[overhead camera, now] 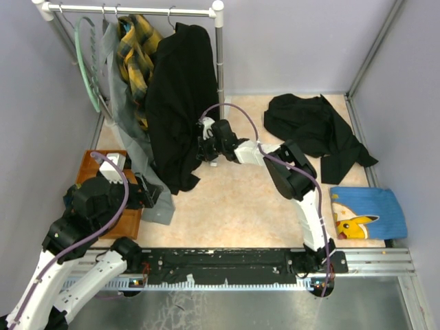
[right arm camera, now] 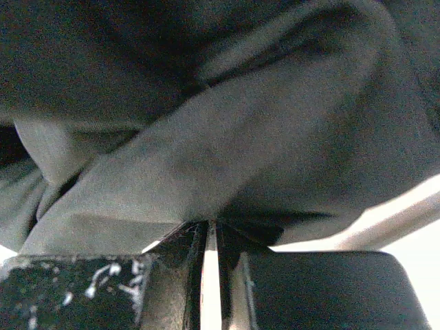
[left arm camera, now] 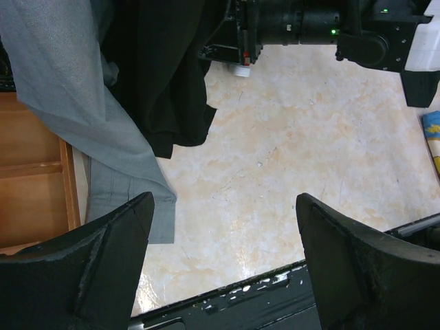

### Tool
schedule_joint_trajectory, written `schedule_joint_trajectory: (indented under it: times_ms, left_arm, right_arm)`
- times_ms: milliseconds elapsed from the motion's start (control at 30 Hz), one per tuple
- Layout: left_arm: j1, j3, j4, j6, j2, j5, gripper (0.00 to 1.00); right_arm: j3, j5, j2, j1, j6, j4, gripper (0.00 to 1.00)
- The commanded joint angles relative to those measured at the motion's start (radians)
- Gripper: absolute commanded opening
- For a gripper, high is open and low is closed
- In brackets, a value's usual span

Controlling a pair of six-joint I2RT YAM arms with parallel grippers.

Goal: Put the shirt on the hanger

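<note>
Black soft fabric marks the shirt (overhead camera: 179,103): we find it hung from the white rail (overhead camera: 137,12) of the rack at the rear of the table (overhead camera: 234,199), draped down toward the table top. Above its collar we see a metal hook over the rail, which we take as the hanger (overhead camera: 170,11); its bar is covered by fabric, so we cannot tell its colour. The right gripper (overhead camera: 205,146) sits at the shirt's right edge, low down, close to the table top. In the right wrist cam its jaws stand all but together, w/ only a thin slit btwn them. A fold of the dark fabric runs down behind the tips, not btwn them, so we read the gripper as not clamped on the shirt. The left gripper (left arm camera: 221,265) hangs above the table w/ jaws wide apart and nothing btwn them, just beside the lower end of a grey garment (overhead camera: 134,144) that hangs left of the shirt. Also on the rail: a yellow-and-black plaid shirt (overhead camera: 135,55) and, further left, a pale green hanger (overhead camera: 84,62). A wooden tray (overhead camera: 93,165) lies on the table's left side by the left arm. On the right side lie a second black garment (overhead camera: 313,130), crumpled, and, nearer the arm bases, a blue cloth (overhead camera: 371,213) w/ a yellow cartoon figure
</note>
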Motion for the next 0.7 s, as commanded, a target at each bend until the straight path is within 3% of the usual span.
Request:
schedule_joint_trajectory:
  times_ms: [0,100,167,267,533,567,667]
  left_arm:
    - [0.005,0.03,-0.001,0.001,-0.002,-0.009,0.89]
    - [0.006,0.036,0.007,0.004,0.001,-0.011,0.9]
    - [0.006,0.039,0.016,0.008,0.0,-0.01,0.89]
    - [0.006,0.04,0.033,0.026,-0.001,-0.004,0.9]
    - [0.006,0.062,0.126,0.109,0.018,-0.043,0.9]
    - [0.006,0.063,0.133,0.113,0.026,-0.045,0.9]
    - [0.006,0.055,0.157,0.119,0.046,-0.037,0.9]
  right_arm:
    - [0.144,-0.03,0.073,0.039,0.013,0.023,0.1]
    - [0.229,-0.053,0.112,0.041,0.038,0.037,0.19]
    - [0.213,-0.031,0.079,0.041,0.029,0.058,0.31]
    - [0.087,0.066,-0.062,0.041,-0.012,0.119,0.53]
    - [-0.255,0.346,-0.455,0.041,-0.054,0.069,0.76]
    - [-0.29,0.369,-0.493,0.04,-0.047,0.07,0.95]
    - [-0.348,0.377,-0.578,0.041,-0.038,0.07,0.99]
